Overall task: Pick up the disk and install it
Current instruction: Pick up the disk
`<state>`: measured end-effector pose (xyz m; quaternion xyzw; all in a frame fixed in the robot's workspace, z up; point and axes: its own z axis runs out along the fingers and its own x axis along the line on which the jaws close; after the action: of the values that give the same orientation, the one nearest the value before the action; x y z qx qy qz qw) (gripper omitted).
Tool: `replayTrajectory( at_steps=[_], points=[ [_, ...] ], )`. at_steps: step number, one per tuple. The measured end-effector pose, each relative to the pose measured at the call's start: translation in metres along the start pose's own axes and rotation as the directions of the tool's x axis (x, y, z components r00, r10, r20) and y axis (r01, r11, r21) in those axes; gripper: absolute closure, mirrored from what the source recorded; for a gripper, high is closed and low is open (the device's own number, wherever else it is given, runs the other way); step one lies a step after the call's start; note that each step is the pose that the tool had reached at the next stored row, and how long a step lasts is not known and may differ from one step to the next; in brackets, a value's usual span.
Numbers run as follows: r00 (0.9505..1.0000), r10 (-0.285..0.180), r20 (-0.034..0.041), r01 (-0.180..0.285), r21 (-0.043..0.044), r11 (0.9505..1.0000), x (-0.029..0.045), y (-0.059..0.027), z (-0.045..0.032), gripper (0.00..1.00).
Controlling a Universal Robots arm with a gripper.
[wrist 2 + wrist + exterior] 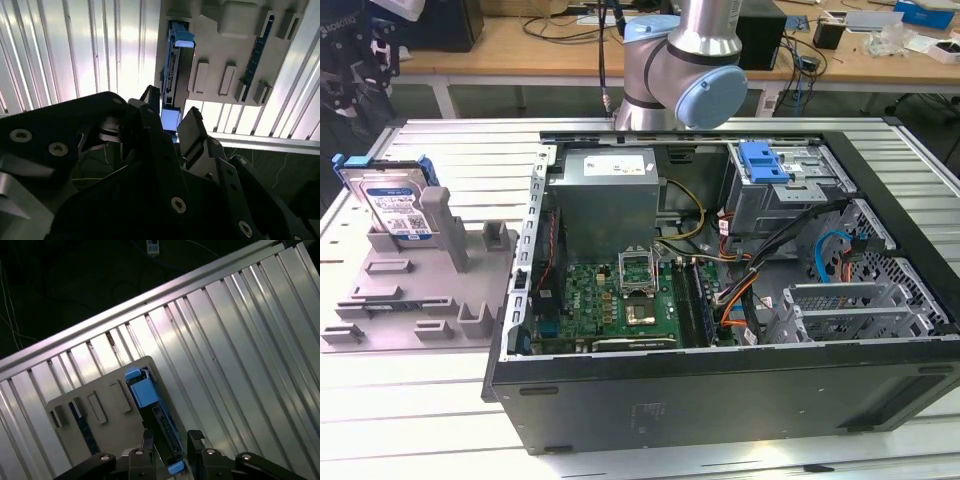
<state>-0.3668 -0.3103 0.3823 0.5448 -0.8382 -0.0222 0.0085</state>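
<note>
The disk (395,205) is seen propped on edge, leaning slightly, in a grey holder (440,290) on the ribbed metal table (450,140), towards the exterior view's left and well apart from the open computer case (720,385). Part of the arm (690,60) is seen behind the case. In both wrist views the disk (172,70) (162,417) is looked down on from above and presented edge-on, as a long thin dark strip capped in blue. The gripper (170,120) (171,442) is held open above it and clear of it, nothing being gripped. Its two fingers (192,127) are set apart, and the near end of the strip is seen in the gap between them. The long axis of the disk is thus lined up with the gap, one finger lying to each flat face, so that a closing would be made across the thin dimension. The disk is judged to lie straight below the gripper.
</note>
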Motion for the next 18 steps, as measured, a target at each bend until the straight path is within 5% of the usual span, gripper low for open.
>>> replayTrajectory(
  at_steps=[2,6,7,12,18],
  points=[
    [0.9988,-0.050,-0.0024,0.050,-0.0006,0.9988,0.0000,0.0000,0.0000,0.58],
    [0.9870,-0.160,-0.0075,0.160,-0.0022,0.9871,-0.0001,0.0001,0.0000,0.57],
    [0.9850,-0.173,-0.0080,0.173,-0.0025,0.9850,-0.0001,0.0002,0.0000,0.51],
    [0.9713,-0.238,-0.0108,0.237,-0.0037,0.9714,0.0007,0.0020,0.0001,0.51],
    [0.9625,-0.271,-0.0122,0.271,-0.0044,0.9626,0.0052,0.0120,0.0027,0.51]
  ],
)
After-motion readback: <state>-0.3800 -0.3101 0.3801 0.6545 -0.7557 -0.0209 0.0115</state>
